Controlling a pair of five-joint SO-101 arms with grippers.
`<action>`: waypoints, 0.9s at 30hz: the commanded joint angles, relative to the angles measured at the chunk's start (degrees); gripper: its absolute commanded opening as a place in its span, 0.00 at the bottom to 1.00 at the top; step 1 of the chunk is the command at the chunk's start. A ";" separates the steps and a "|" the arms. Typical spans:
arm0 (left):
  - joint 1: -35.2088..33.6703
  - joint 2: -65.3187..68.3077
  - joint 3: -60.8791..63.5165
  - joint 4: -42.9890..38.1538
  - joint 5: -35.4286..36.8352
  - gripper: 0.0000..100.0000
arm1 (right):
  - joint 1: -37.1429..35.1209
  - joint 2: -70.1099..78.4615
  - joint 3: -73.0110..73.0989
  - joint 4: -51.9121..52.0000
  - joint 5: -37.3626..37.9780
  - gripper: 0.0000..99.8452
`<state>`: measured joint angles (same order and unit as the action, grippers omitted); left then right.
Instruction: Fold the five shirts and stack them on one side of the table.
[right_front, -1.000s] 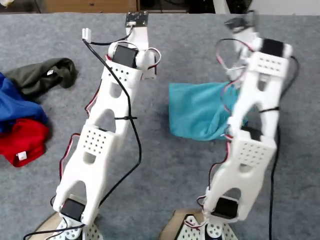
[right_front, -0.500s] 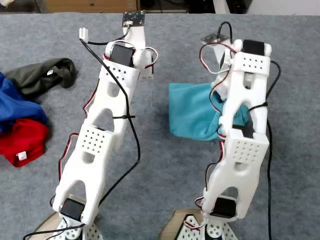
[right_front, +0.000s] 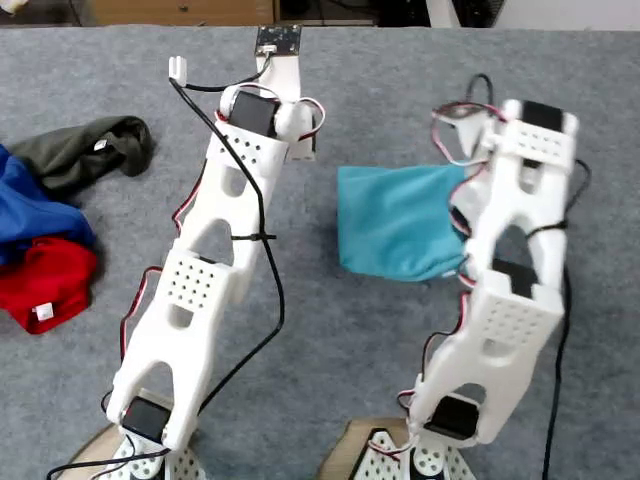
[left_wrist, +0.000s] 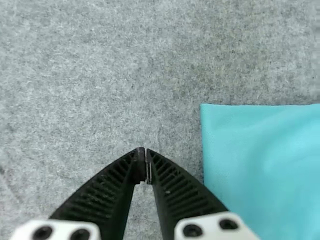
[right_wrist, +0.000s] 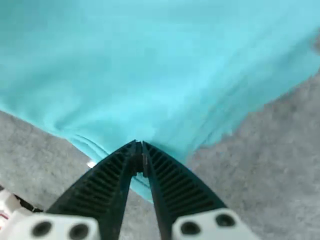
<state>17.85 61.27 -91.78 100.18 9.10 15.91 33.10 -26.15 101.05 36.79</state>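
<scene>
Right gripper (right_wrist: 138, 146) sits closed at the folded teal shirt's (right_front: 395, 220) edge, perhaps pinching it for stacking; left gripper (left_wrist: 141, 152) waits closed, empty.

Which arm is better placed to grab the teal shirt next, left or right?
Right, probably. The right gripper sits shut directly over the teal shirt at its edge, while the left gripper is shut above bare table beside the shirt.

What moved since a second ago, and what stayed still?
The right arm swung toward the left arm, then back out to its own side, uncovering more of the teal shirt. The left arm barely shifted. The green shirt, blue shirt and red shirt stayed put.
</scene>
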 joint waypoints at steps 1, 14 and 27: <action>1.41 -3.91 -0.09 0.70 -0.53 0.02 | 5.67 -4.26 0.84 0.18 2.73 0.01; 4.75 -4.44 0.09 0.62 1.05 0.02 | 9.01 -10.42 -2.77 0.70 1.67 0.00; 14.77 -1.63 0.00 -6.15 11.25 0.02 | 2.15 -13.23 5.32 -3.34 -1.14 0.00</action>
<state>31.74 61.27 -91.52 97.63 19.65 19.08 20.44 -23.52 100.44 37.14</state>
